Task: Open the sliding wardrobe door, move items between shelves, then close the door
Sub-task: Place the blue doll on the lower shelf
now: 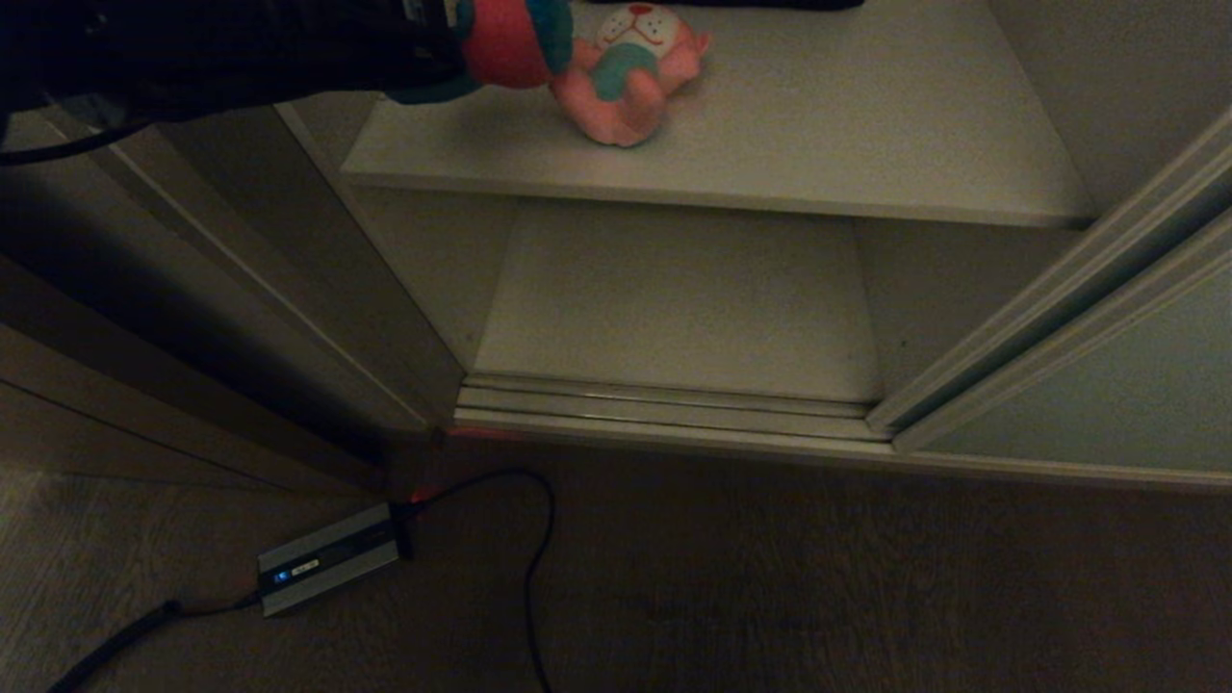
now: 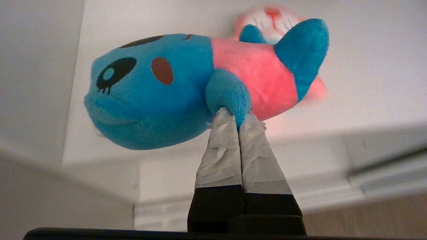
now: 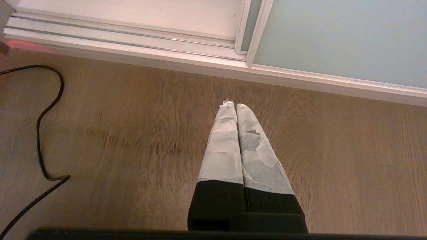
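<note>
Wardrobe stock, largest first, for your check.

Door (image 1: 1088, 404): pale grey-green panel at your 3 o'clock in the head view, slid aside on its floor track, so the compartment stands open for the transfer. You have yet to close it.

Shelves: upper shelf (image 1: 866, 125) at 12 o'clock, carrying the pink toy; lower shelf (image 1: 674, 308) beneath it at centre. Judged from the layout, one is source and the other destination; which, you cannot tell from this alone.

Floor (image 1: 770, 577): wood-grain, with a small grey box (image 1: 327, 558) and its black cable (image 1: 534, 558) at 7 o'clock, well apart from the work.

Left arm: enters at 11 o'clock in the head view, reaching over the upper shelf's near left corner.

Blue toy (image 2: 186, 86): pink shirt, dark patches. You hold it by one short blue limb, body hanging sideways clear of the board, so the shelf bears none of its weight. The hold is thin; a soft limb could slip if you swing it fast.

Pink toy (image 1: 626, 77): white face, teal shirt, lying on the upper shelf at 12 o'clock, just beyond the blue one, untouched.

Left gripper (image 2: 238, 121): taped fingers pressed together, pinching that blue limb.

Right gripper (image 3: 235, 106): fingers pressed together on nothing, parked low over the floor in front of the track.
</note>
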Robot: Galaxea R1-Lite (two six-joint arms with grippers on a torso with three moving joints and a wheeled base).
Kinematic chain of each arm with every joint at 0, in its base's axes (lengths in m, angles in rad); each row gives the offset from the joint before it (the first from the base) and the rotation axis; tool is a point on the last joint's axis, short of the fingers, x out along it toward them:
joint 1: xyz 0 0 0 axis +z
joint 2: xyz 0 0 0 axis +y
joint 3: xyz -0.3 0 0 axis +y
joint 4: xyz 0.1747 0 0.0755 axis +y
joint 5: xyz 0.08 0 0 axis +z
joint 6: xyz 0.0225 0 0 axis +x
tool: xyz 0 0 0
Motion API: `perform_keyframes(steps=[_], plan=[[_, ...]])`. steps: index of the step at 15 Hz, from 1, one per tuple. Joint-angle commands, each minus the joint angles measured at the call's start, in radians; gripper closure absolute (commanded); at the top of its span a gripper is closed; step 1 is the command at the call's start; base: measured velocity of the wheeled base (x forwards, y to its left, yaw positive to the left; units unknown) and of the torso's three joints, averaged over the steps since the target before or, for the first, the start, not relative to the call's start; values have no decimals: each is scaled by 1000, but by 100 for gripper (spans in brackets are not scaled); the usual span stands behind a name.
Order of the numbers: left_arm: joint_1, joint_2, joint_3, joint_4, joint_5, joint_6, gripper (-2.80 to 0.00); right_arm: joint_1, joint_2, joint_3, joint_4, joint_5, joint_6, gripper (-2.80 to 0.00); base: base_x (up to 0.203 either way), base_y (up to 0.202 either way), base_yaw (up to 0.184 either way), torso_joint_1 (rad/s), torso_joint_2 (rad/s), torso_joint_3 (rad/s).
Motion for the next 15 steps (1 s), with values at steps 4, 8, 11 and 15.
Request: perform_keyframes(steps=[4,8,11,15], plan=[[17,-273,219,136,-2,4,0,0,0,5,0,0,0,0,0,0,0,0,0,0],[81,-448,433,184,-19,-1,0,0,0,5,0,1,0,0,0,0,0,0,0,0],[199,-581,598,191,-133,-3,0,0,0,5,0,0,0,0,0,0,0,0,0,0],[351,-730,771,198,-226,-20,0,0,0,5,0,0,0,0,0,0,0,0,0,0]])
